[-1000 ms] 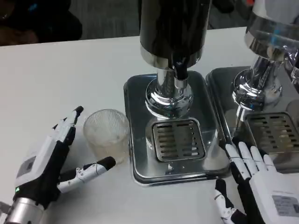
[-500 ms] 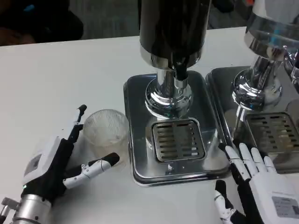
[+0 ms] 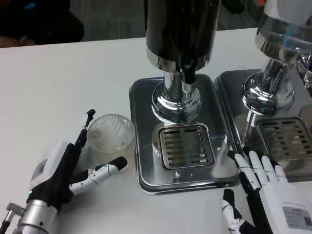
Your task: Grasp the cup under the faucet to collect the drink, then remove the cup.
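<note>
Right robot hand point(image 3: 265, 195): laid at the near right of the white tabletop point(image 3: 58, 78), fingers spread, nothing held, tips at the edge of the steel tray point(image 3: 141, 97). Left robot hand point(image 3: 66, 165): placed at near left, fingers parted around the cup point(image 3: 110, 136) without a closed grip. Cup: clear, ribbed, set upright on the tabletop just left of the tray. Drip grate point(image 3: 185, 146): seated mid-tray. Faucet point(image 3: 187, 73): mounted above, behind the grate.
</note>
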You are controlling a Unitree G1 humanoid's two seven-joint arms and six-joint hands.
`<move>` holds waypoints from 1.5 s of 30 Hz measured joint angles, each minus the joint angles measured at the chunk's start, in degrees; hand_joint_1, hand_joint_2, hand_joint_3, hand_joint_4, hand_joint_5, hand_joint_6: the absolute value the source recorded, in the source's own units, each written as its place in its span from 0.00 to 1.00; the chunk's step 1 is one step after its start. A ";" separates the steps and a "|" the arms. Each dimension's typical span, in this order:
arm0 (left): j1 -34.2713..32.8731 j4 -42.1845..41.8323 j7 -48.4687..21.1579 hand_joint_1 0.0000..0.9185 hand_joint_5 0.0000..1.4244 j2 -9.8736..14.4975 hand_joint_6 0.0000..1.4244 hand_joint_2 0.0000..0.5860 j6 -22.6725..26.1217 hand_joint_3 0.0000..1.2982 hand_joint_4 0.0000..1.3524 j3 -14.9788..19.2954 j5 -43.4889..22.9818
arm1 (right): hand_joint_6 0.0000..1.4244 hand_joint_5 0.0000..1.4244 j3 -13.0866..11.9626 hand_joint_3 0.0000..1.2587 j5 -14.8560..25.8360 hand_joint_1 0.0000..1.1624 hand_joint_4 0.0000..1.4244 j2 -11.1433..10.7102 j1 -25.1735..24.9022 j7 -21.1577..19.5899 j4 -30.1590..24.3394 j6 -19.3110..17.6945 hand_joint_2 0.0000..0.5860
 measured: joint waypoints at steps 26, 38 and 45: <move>-5.59 4.88 1.15 0.38 0.27 0.02 0.20 0.15 -1.13 0.12 0.14 -3.58 1.17 | 0.01 0.00 -0.05 0.10 0.05 0.14 0.00 0.30 1.60 -0.05 -0.21 0.00 0.88; -5.65 4.88 4.55 0.49 0.35 0.23 0.27 0.20 -1.32 0.21 0.25 -4.92 2.29 | 0.05 0.01 -0.07 0.11 0.59 0.13 0.00 0.29 1.32 -0.05 -0.24 0.00 0.90; -5.66 4.93 5.92 0.49 0.39 0.30 0.31 0.21 -1.44 0.23 0.27 -4.97 3.38 | 0.06 0.02 -0.06 0.11 0.70 0.13 0.00 0.29 1.25 -0.05 -0.24 0.00 0.89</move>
